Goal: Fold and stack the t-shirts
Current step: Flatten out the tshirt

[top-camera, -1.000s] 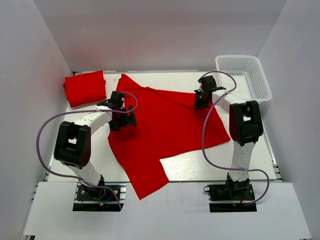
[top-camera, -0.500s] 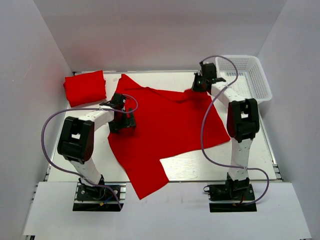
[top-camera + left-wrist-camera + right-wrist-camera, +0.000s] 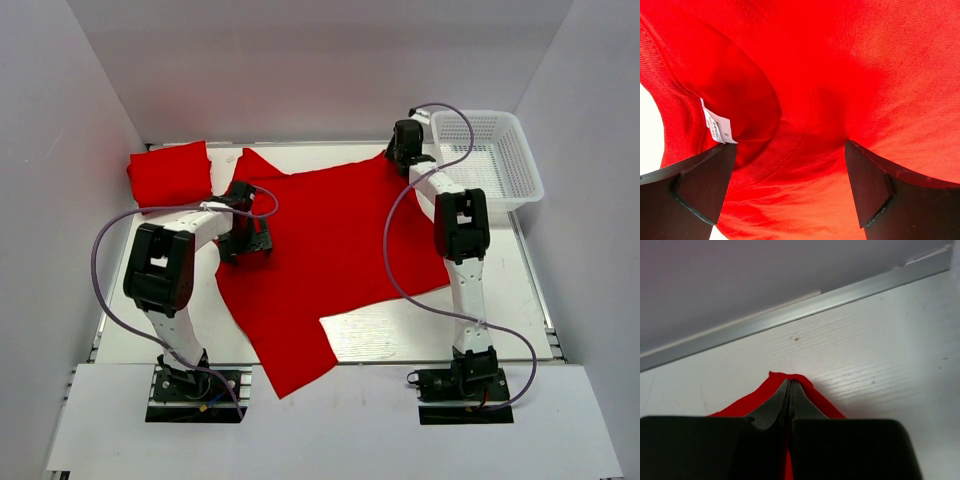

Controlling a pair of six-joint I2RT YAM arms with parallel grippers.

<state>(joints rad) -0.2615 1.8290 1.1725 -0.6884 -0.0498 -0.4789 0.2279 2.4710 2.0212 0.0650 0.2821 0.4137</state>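
Bright, even light throughout; wrist views blur softly up close.

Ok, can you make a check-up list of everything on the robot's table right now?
Surface: white table, bare patch near the front.
Job's things: spread t-shirt lies mid-table; folded t-shirt sits at the far left corner.
Clutter: white basket at the far right corner.
Grippers: left gripper open over the spread t-shirt's collar; right gripper shut on its far edge.
Cables: purple cables, one looping off each arm.
Surroundings: plain white walls.
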